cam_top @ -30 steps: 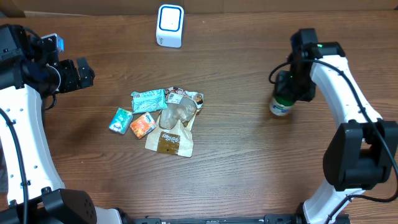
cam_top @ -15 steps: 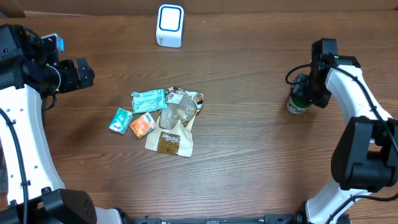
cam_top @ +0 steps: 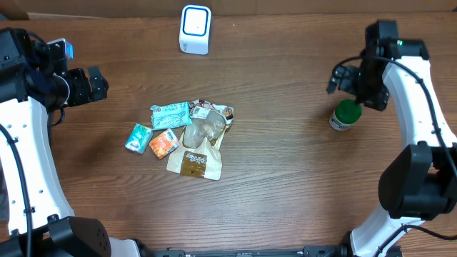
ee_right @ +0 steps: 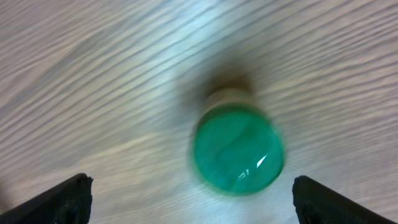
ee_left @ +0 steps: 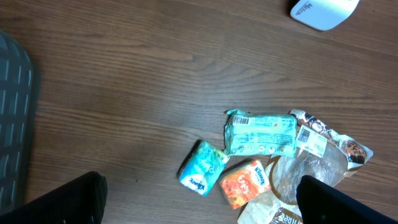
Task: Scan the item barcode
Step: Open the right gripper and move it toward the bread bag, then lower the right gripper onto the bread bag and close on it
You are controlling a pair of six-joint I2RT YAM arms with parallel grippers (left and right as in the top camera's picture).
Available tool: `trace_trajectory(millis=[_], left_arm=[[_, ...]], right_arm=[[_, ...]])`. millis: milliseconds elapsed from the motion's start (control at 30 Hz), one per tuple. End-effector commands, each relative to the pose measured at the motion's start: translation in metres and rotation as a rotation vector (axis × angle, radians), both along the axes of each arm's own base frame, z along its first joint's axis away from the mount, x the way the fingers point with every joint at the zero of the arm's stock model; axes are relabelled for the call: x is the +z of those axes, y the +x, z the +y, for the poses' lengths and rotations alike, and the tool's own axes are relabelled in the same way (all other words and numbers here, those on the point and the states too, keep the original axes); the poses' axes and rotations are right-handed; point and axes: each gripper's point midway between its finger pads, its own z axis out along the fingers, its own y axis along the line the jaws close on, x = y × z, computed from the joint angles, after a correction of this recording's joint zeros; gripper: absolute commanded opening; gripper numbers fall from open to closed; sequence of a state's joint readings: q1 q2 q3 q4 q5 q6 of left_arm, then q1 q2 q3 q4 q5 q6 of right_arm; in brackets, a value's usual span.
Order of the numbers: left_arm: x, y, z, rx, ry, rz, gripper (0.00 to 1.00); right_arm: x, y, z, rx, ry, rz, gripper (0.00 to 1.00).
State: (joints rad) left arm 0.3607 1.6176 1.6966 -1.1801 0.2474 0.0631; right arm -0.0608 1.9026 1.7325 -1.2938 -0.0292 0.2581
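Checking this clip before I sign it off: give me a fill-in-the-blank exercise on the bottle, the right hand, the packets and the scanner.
The bottle standing on the table has a ____ cap.
The right hand hovers over the bottle with its jaws ____.
The pile of packets lies on the robot's ____ side of the table.
The scanner by the far edge is mostly ____ in colour.
Missing words: green; open; left; white.

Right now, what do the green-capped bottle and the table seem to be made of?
Bottle: cap looks like glossy green plastic, with a bright glint on top; body unclear from above. Table: wood or wood-look laminate, fairly matte, streaked with grain lines.
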Motion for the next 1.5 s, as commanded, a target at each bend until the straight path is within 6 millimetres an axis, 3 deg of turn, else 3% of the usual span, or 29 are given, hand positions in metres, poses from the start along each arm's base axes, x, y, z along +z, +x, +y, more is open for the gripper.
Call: trace_trajectory(millis=[0, 200, 367, 533, 600, 800, 1000, 1233, 1467], left_arm=[[0.003, 0.000, -0.001, -0.027, 0.013, -0.012, 1.00], [0.003, 0.000, -0.001, -0.027, 0.013, -0.012, 1.00], [0.003, 0.000, -0.001, -0.027, 0.013, -0.012, 1.00], [0.003, 0.000, -0.001, -0.027, 0.013, -0.012, 1.00], [0.003, 0.000, -0.001, -0.027, 0.013, -0.012, 1.00], [0.003, 0.000, -0.001, -0.027, 0.013, -0.012, 1.00], [0.003, 0.000, -0.001, -0.027, 0.013, -0.012, 1.00], [0.003, 0.000, -0.001, -0.027, 0.013, -0.012, 1.00], [0.003, 0.000, -0.001, -0.027, 0.013, -0.012, 1.00]], right_arm=[[0.039, 0.007, 0.051, 0.098, 0.126, -0.084, 1.00], [0.041, 0.003, 0.122, 0.237, 0.301, -0.094, 1.00], [0.028, -0.008, 0.176, 0.349, 0.419, -0.087, 1.00], [-0.005, -0.025, 0.216, 0.332, 0.470, -0.034, 0.94], [-0.026, -0.037, 0.236, 0.304, 0.485, -0.002, 0.87], [-0.056, -0.060, 0.276, 0.308, 0.517, 0.014, 0.87], [-0.078, -0.074, 0.308, 0.287, 0.548, -0.015, 0.84], [-0.097, -0.088, 0.325, 0.272, 0.578, -0.043, 0.79], [-0.111, -0.088, 0.340, 0.311, 0.591, -0.092, 0.74]])
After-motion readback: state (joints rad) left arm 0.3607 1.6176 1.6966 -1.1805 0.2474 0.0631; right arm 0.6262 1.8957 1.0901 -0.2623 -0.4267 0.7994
